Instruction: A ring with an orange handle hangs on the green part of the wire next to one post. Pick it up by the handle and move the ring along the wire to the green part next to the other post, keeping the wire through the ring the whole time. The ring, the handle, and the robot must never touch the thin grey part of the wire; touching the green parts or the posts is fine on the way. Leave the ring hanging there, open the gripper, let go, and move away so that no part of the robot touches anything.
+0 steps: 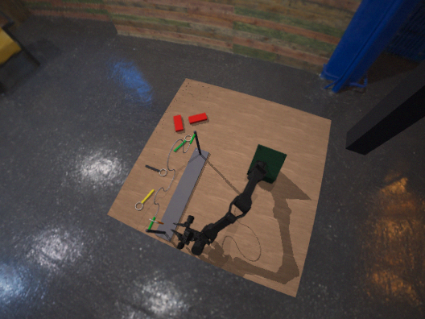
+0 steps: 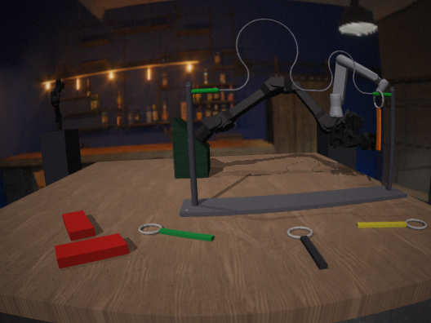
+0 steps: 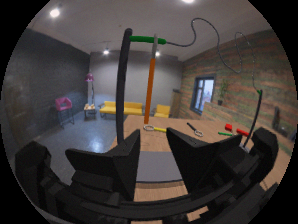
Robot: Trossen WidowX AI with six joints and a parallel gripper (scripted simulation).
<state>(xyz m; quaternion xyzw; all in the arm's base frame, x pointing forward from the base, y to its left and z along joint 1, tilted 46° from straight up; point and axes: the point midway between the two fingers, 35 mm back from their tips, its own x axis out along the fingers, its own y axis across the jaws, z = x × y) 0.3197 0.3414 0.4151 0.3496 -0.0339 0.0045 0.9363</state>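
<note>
We took the middle of the tabletop [image 1: 282, 121] [image 2: 155, 277] as our dial in the top view, twelve being the picture's top.

The surface is brown wood. At eight o'clock we find the ring [image 1: 151, 220] [image 2: 375, 104] [image 3: 154, 46] hanging round the green part of the wire beside a post [image 1: 157, 231] [image 2: 392, 143] [image 3: 121, 90], its orange handle [image 1: 159, 222] [image 2: 379, 128] [image 3: 149, 92] pointing down. The hand [image 1: 174, 227] [image 2: 375, 142] [image 3: 153, 131] is near it, fingers apart and clamped on nothing; whether a fingertip touches the handle we cannot tell.

We note a yellow-handled ring [image 1: 147, 196] [image 2: 381, 224] lying at nine, a black-handled one [image 1: 154, 168] [image 2: 313, 252] between nine and ten, a green-handled one [image 1: 179, 146] [image 2: 186, 234] at ten, and two red blocks at eleven. The arm's dark green base stands at two.

The room: dark, glossy floor [image 1: 72, 161], a planked wall [image 1: 181, 26] at twelve, yellow seating at ten. The exterior view shows bottles on lit shelves; the wrist view, a yellow sofa [image 3: 122, 107] and a window [image 3: 203, 95].
</note>
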